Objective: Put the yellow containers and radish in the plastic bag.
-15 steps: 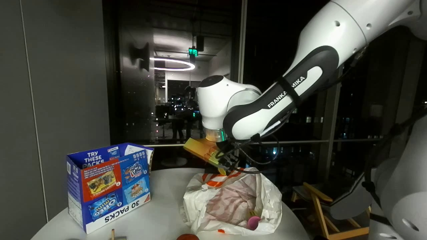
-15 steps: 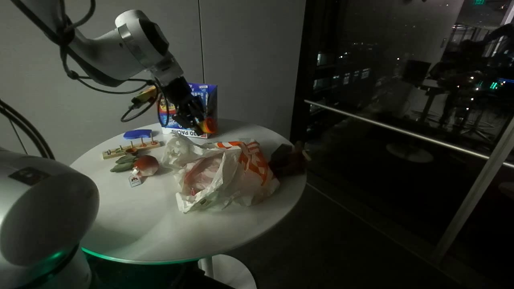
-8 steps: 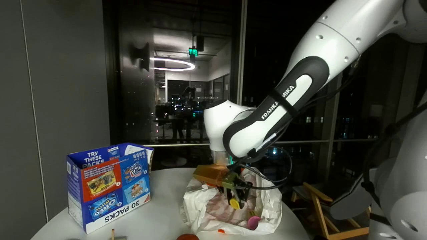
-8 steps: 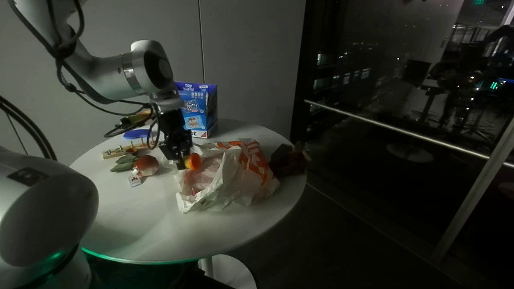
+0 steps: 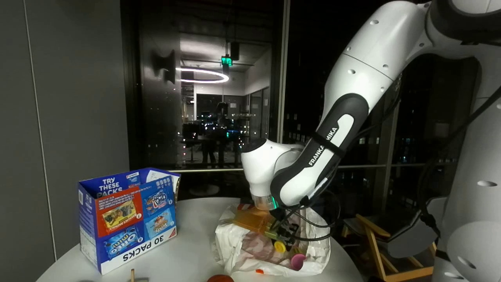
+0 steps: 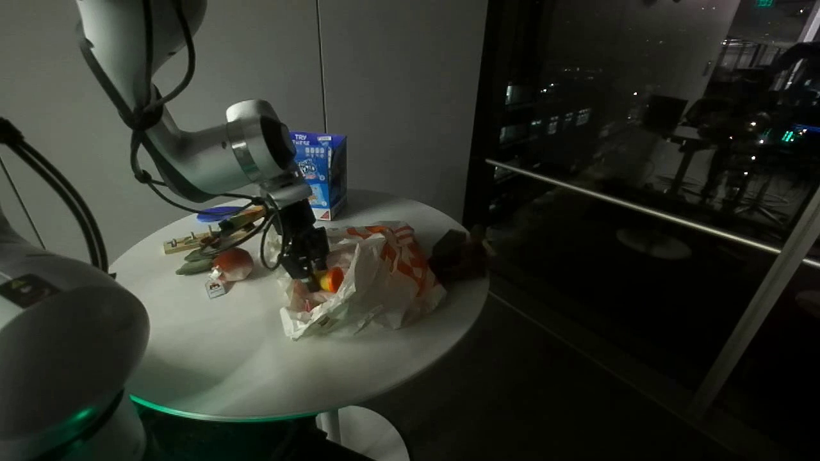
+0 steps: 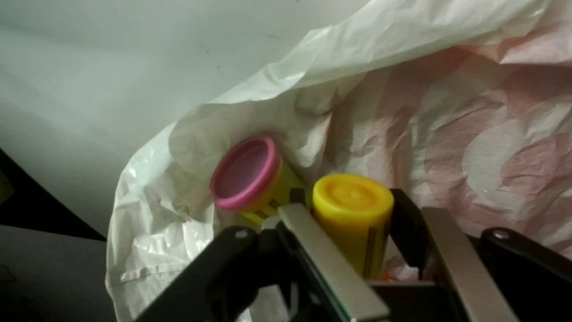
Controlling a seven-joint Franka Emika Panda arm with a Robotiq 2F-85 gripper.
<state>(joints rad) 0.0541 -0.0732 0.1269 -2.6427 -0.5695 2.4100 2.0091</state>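
Lying on the table (image 6: 230, 349) at the left in an exterior view, the radish (image 6: 234, 264) is outside the plastic bag (image 6: 400, 272), so I count it as work to come. Right of it, just inside the bag's mouth, a pink-lidded container (image 7: 257, 181) rests tilted. Next along, in the wrist view, is my hand (image 7: 349, 201), its fingers (image 7: 334, 264) parting around the yellow container (image 7: 353, 223), which is also within the mouth; whether it touches the plastic beneath I cannot tell. I take this as the placing step: the next move calls for gently parting my fingers the rest of the way and rising without snagging the loose plastic. The yellow container looks tipped onto its side, long axis roughly level: its yellow end (image 5: 280, 246) faces out in an exterior view, and its orange end (image 6: 336, 280), probably the lid, points rightward in an exterior view.
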